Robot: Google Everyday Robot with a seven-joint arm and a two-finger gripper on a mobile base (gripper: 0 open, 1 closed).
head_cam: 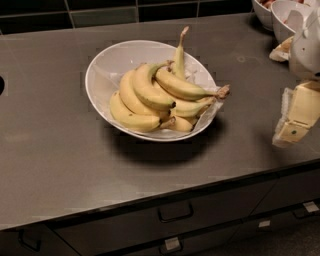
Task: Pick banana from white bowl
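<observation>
A wide, shallow white bowl (107, 62) sits in the middle of the dark counter and holds several ripe yellow bananas. The large, strongly curved banana (145, 89) lies on top of the pile, its greenish stem toward the back and its dark tip toward the front right. Other bananas lie beside and under it, and one stem sticks out over the bowl's right rim. My gripper (296, 116), cream-coloured under a white wrist, hangs at the right edge of the view. It is level with the bowl, well to its right, and touches nothing.
Smaller, deeper white bowls (282, 15) stand at the back right corner, with one of my gripper's fingers in front of them. The counter's front edge (150, 200) runs above dark drawers with handles. A dark tiled wall backs the counter.
</observation>
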